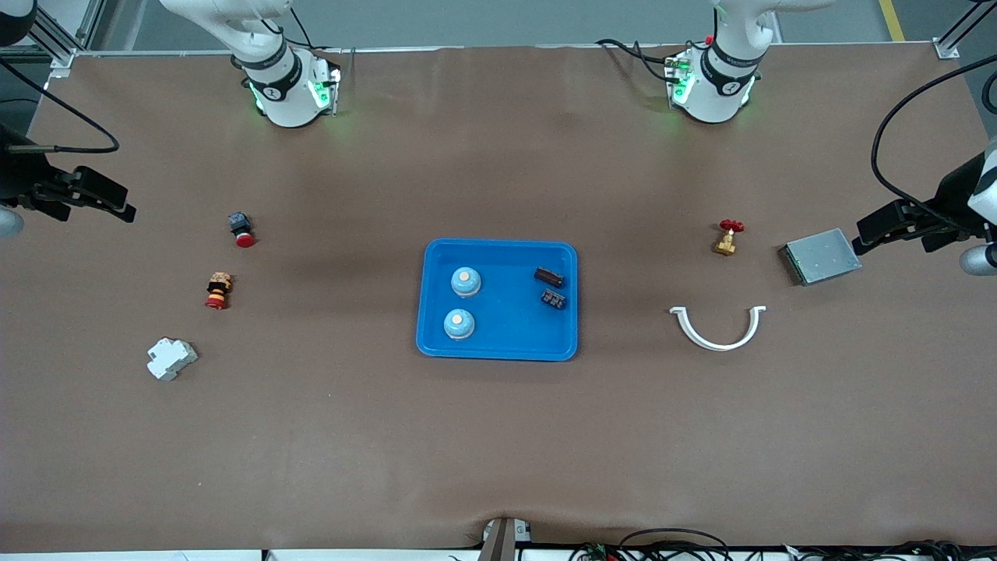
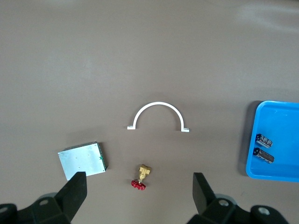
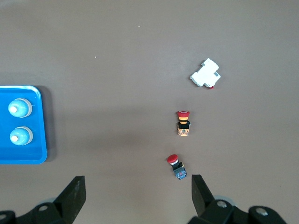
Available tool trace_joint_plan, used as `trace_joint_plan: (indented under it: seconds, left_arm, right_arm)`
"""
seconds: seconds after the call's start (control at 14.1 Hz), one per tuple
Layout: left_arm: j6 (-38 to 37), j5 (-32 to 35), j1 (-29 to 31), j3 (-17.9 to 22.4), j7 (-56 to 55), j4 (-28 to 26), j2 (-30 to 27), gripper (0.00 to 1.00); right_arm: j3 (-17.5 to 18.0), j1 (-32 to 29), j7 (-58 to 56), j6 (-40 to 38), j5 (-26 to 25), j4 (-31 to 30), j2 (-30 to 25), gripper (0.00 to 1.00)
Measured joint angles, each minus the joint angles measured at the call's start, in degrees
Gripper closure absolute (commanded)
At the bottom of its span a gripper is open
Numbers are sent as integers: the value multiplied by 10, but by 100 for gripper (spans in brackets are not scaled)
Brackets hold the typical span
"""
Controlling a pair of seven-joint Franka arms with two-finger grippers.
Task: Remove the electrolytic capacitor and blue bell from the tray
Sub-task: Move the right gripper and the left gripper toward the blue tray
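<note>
Both arms are waiting out at the ends of the counter (image 1: 498,452). The left gripper (image 2: 139,189) is hovering over the counter's left-arm end, jaws spread wide and holding nothing; in the left wrist view the red-handled brass valve (image 2: 141,177) is sitting between its fingers (image 2: 74,193), with the grey metal box (image 2: 83,160) just beside. The right gripper (image 3: 135,191) is hovering over the right-arm end, likewise wide open and empty, with a red push button (image 3: 176,166) showing between its fingers (image 3: 74,196).

In the middle of the counter the blue tray (image 1: 498,349) is carrying all the task items. Two blue bells (image 1: 465,282) are standing upright on the tray's right-arm side, one nearer the front camera than the other. Two dark capacitors (image 1: 549,276) are lying on its left-arm side, close together but apart.

A white curved bracket (image 1: 718,327) is lying between the tray and the metal box, nearer the front camera than the valve. At the right-arm end, a second red-and-yellow button (image 1: 219,291) and a white block (image 1: 170,358) are resting on the counter, well apart from the tray.
</note>
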Motion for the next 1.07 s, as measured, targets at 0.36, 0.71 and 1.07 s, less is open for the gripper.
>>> trace_joint_plan:
  seconds: [0.36, 0.71, 1.07]
  left_arm:
    - [0, 0, 0, 0, 0, 0, 0, 0]
    - [-1, 0, -3, -1, -35, -1, 0, 0]
    - [-17, 0, -10, -42, -147, -4, 0, 0]
  right_arm:
    - [1, 8, 0, 1, 0, 0, 0, 0]
    - [1, 8, 0, 1, 0, 0, 0, 0]
    - [1, 8, 0, 1, 0, 0, 0, 0]
